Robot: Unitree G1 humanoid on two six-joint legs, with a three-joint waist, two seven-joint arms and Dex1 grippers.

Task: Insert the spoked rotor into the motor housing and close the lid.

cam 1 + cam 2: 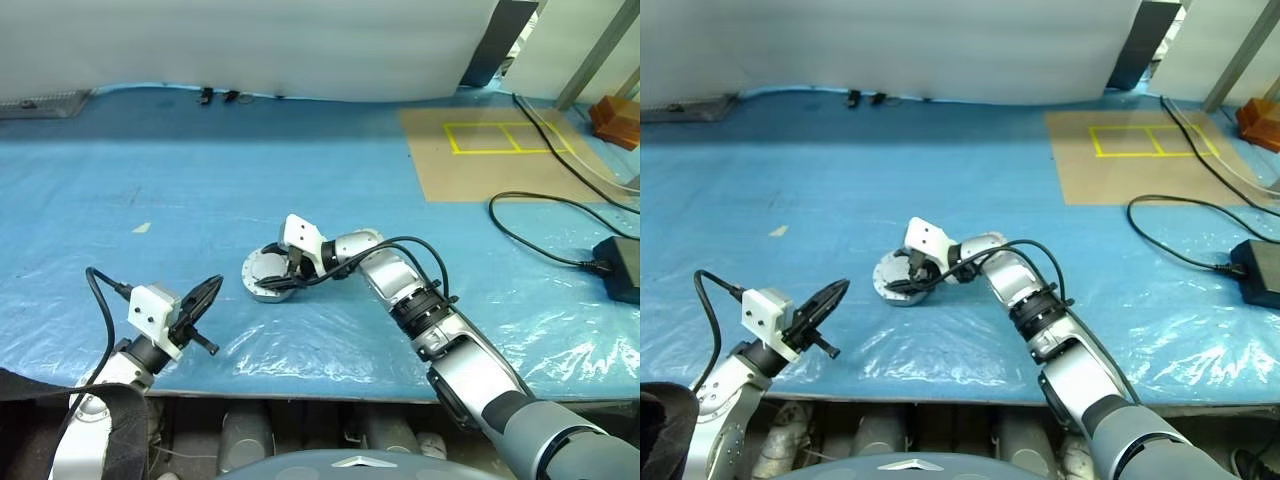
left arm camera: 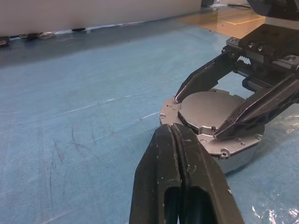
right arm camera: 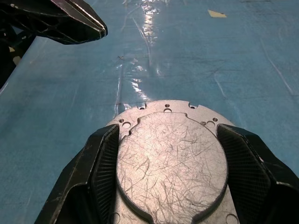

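**Desk:** What sits nearest the robot on the blue sheet (image 1: 300, 190)?

**Photographer:** The left gripper (image 1: 205, 296), fingers pressed together with nothing between them, hovers at the near edge of the sheet. It is apart from the motor housing (image 1: 262, 290), on the housing's left and nearer the robot, its tips aimed toward the housing. In the right wrist view the same closed tips (image 3: 88, 25) hang beyond the housing, clear of it.

**Desk:** And the housing itself?

**Photographer:** It rests flat on the blue sheet. A round, scratched silver plate (image 3: 170, 163) lies on top of it, seated inside the housing's flange of small screw holes. I take that plate for the lid, though its radial segments cannot be seen from here. The spoked rotor is hidden, if it is inside.

**Desk:** What is the right gripper doing?

**Photographer:** The right gripper (image 2: 216, 108) reaches in from the housing's right, angled down over it. Its two black fingers (image 3: 100, 163) are spread and stand either side of the plate, close at its rim. Whether the pads actually press the rim I cannot tell.

**Desk:** Anything behind?

**Photographer:** Beyond the housing and to its right, a tan board with yellow tape (image 1: 495, 138) lies on the sheet. A black cable (image 1: 540, 235) curls right of the housing to a black box (image 1: 622, 268).
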